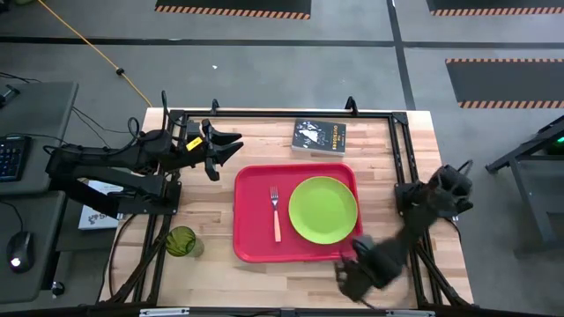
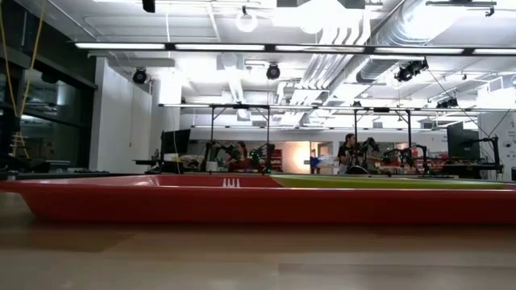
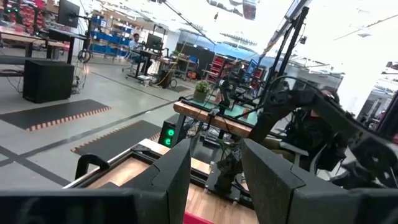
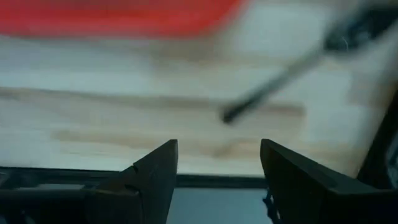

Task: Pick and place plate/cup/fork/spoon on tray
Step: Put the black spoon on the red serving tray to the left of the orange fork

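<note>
While the right tool [image 1: 355,275] gapes — spoon [image 4: 280,76] nearby.

A robotics lab in an open industrial hall: exposed ducts [image 2: 387,40] and strip lights [image 2: 161,46] run overhead, hazard-striped floor mats [image 1: 233,9] lie on grey concrete, and more robot arm stations [image 2: 379,153] stand on workbenches beyond, with a person [image 2: 347,149] seated among them.
</note>
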Motion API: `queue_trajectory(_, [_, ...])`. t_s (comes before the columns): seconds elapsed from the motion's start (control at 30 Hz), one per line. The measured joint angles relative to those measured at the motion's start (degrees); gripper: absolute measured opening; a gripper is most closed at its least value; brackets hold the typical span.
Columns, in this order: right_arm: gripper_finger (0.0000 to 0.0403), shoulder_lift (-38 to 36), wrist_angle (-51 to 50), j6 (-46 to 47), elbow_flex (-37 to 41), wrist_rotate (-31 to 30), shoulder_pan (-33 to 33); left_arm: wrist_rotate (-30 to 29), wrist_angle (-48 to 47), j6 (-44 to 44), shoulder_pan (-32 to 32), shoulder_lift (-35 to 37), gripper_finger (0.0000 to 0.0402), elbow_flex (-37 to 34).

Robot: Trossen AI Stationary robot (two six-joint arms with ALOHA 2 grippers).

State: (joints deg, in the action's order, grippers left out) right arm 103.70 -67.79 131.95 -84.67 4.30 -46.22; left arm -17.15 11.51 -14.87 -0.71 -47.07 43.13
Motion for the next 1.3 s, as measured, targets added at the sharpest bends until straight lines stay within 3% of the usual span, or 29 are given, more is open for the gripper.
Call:
queue_trajectory(0.17, [0.0222, 0.02, 3.63, 4.61, 6.30, 8.83, -5.34, 0.00, 0.00, 0.02, 0.00, -0.01, 0.0131, 0.00])
queue_trajectory(0.5, [0.0222, 0.07, 7.86, 5.57, 14.69, 7.62, -6.44, -0.02, 0.22, 0.04, -0.01, -0.01, 0.0131, 0.00])
queue_trajectory(0.7, [0.0222, 0.11, 7.98, -0.19, 16.00, 4.21, -6.33, -0.02, 0.44, 0.07, -0.02, 0.00, 0.0131, 0.00])
queue_trajectory(0.8, [0.0222, 0.07, 8.12, -17.56, 14.66, 2.17, -6.33, -0.04, 0.44, 0.11, -0.02, 0.00, 0.0131, 0.00])
queue_trajectory(0.93, [0.0222, 0.03, 7.18, -48.14, 13.14, 5.37, -6.30, -0.04, 0.42, 0.11, 0.00, -0.02, 0.0131, 0.00])
queue_trajectory(1.07, [0.0222, 0.02, 6.69, -71.83, 13.89, 6.57, -6.34, -0.04, 0.42, 0.11, 0.00, 0.00, 0.0131, 0.00])
queue_trajectory(1.17, [0.0222, 0.02, 5.77, -83.45, 15.81, 8.30, -6.31, -0.04, 0.42, 0.09, -0.02, 0.00, 0.0131, 0.00])
queue_trajectory(1.3, [0.0222, 0.02, 5.76, -87.46, 19.78, 9.27, -6.43, -0.03, 0.42, 0.00, -0.02, 0.00, 0.0131, 0.00])
